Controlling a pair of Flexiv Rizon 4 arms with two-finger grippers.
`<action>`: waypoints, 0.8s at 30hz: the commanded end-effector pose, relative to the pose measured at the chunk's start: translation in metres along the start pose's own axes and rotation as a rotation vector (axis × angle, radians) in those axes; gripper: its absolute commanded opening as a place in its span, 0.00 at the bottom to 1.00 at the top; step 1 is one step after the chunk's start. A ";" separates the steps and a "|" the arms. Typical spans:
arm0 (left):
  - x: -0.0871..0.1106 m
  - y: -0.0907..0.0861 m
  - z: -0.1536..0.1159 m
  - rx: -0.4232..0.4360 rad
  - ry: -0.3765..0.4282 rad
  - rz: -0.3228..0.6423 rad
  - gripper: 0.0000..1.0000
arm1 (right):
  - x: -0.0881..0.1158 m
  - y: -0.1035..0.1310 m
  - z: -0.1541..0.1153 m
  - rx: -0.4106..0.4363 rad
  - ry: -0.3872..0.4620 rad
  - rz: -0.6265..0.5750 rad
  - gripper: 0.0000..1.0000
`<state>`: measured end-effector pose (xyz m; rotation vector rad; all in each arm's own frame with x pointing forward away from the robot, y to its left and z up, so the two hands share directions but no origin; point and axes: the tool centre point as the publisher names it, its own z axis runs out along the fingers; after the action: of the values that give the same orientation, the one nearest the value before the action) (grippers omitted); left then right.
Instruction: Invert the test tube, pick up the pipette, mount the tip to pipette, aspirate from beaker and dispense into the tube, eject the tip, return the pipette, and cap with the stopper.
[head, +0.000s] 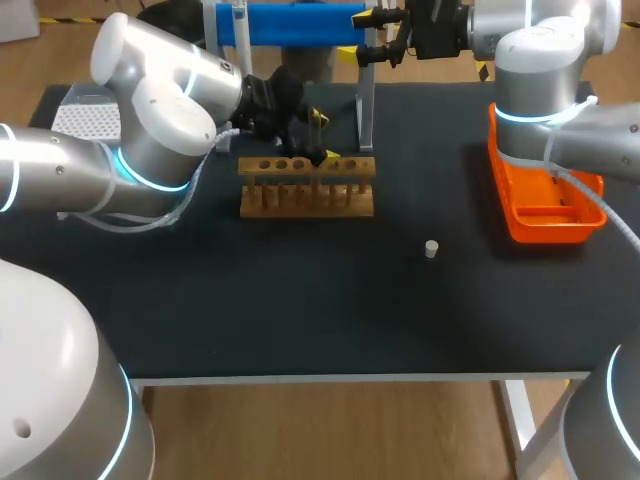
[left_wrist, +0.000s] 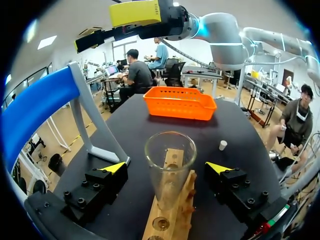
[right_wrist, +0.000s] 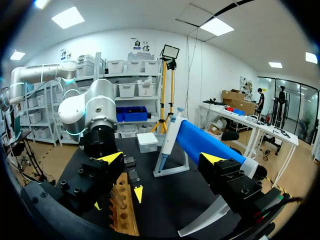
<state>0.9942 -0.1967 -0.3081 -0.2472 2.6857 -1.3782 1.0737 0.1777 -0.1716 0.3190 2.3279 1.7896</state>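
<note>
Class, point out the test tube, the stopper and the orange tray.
test tube (left_wrist: 169, 172), left wrist view, on its glass wall.
stopper (head: 431, 249), head view, on its side.
orange tray (head: 548, 230), head view, on its front wall.

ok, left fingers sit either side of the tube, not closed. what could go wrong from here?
1. The glass tube stands loose in the rack between the open fingers of the left gripper; an uneven close could tilt it or drag the rack.
2. The right gripper hangs open close to the pipette on its stand; a bump might knock it off.
3. The loose stopper could roll if brushed.
</note>
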 end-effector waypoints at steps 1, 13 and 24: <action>-0.001 0.000 0.000 -0.003 0.003 0.000 1.00 | 0.000 0.000 0.000 0.000 0.001 0.000 1.00; -0.001 0.000 0.000 -0.003 0.003 0.000 1.00 | 0.000 0.000 0.000 0.000 0.001 0.000 1.00; -0.001 0.000 0.000 -0.003 0.003 0.000 1.00 | 0.007 -0.004 -0.033 0.034 -0.044 -0.060 1.00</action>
<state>0.9943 -0.1968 -0.3081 -0.2476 2.6858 -1.3762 1.0753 0.1675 -0.1741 0.2699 2.3241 1.7212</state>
